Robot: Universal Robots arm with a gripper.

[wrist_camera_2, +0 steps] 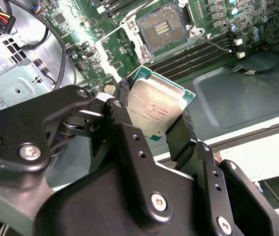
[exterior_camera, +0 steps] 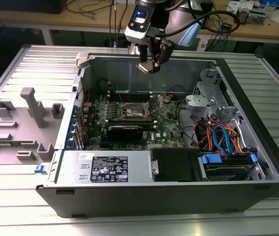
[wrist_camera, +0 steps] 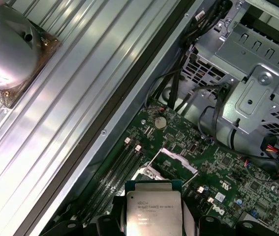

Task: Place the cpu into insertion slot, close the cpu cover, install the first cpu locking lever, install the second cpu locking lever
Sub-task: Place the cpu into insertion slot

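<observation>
My gripper [exterior_camera: 151,63] hangs above the open computer case, over its rear part, shut on the cpu [exterior_camera: 146,67]. The cpu [wrist_camera_2: 154,105] is a square chip with a silver-grey top on a green edge, clamped between two black fingers [wrist_camera_2: 124,113]; in the first wrist view the cpu [wrist_camera: 154,209] hides part of the socket. The insertion slot [exterior_camera: 132,111] lies well below on the green motherboard, and its dark pin field [wrist_camera_2: 165,28] is bare. The cpu cover [wrist_camera: 177,160] stands raised at the socket's edge. A thin metal lever [wrist_camera_2: 213,44] sticks out beside the socket.
Long black memory slots [wrist_camera_2: 193,56] flank the socket. A silver-grey power-supply box [exterior_camera: 109,169] fills the case's near side. A grey drive cage [exterior_camera: 205,96] and blue and orange cables [exterior_camera: 223,137] sit toward the exterior view's right. A grey fixture [exterior_camera: 31,105] stands outside the case.
</observation>
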